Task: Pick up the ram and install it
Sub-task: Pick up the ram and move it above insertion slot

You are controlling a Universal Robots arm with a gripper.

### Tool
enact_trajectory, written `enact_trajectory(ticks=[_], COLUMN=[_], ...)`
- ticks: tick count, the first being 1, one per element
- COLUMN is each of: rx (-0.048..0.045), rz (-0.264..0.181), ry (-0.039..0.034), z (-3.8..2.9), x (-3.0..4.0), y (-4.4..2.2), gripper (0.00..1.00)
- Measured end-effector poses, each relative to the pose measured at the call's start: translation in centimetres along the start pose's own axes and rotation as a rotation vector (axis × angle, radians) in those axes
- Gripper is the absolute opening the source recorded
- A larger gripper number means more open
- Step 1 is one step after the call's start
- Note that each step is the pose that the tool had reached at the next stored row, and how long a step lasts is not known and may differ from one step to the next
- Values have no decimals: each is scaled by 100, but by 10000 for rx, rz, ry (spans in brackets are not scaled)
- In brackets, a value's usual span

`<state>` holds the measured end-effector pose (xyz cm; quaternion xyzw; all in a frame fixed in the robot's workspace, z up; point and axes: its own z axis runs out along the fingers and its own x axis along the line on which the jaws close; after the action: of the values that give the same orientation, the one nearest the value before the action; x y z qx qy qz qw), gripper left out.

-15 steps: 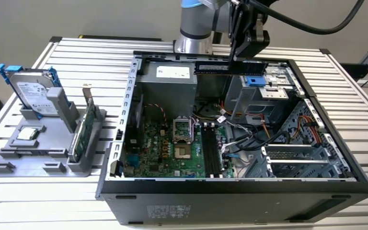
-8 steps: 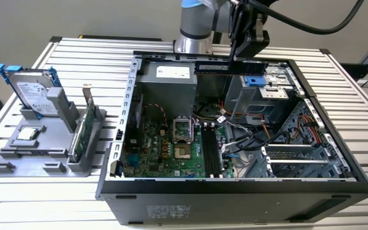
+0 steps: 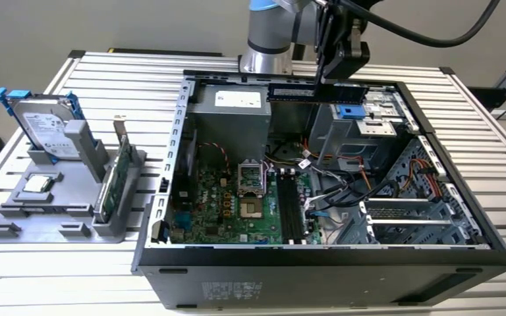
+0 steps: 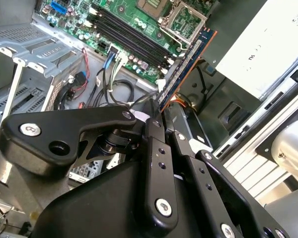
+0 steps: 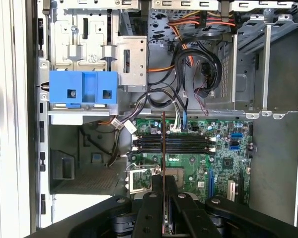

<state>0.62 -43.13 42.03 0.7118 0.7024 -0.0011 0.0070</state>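
Observation:
The ram [image 3: 294,91] is a long dark stick with a pale label, held level in the air over the back of the open computer case [image 3: 323,258]. My gripper [image 3: 327,81] is shut near the middle of it. In the second wrist view the ram [image 4: 185,65] juts out from the gripper [image 4: 161,118] toward the green motherboard. The first wrist view has the ram [image 5: 163,144] edge-on as a thin line above the gripper [image 5: 163,184], crossing the black memory slots [image 5: 172,144]. Those slots [image 3: 290,212] lie well below the stick.
On the exterior view's left, a grey holder [image 3: 51,212] carries a silver hard drive [image 3: 47,129] with blue rails, a green expansion card [image 3: 115,175] and a small chip [image 3: 42,185]. Cables [image 5: 188,74], a blue bracket [image 5: 83,89] and metal drive cages crowd the case.

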Motion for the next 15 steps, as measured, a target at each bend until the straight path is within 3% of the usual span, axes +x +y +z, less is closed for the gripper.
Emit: enact_trajectory(ticks=[15], rx=[0], rz=[60], ry=[0], z=[0], x=[0], y=[0], gripper=[0])
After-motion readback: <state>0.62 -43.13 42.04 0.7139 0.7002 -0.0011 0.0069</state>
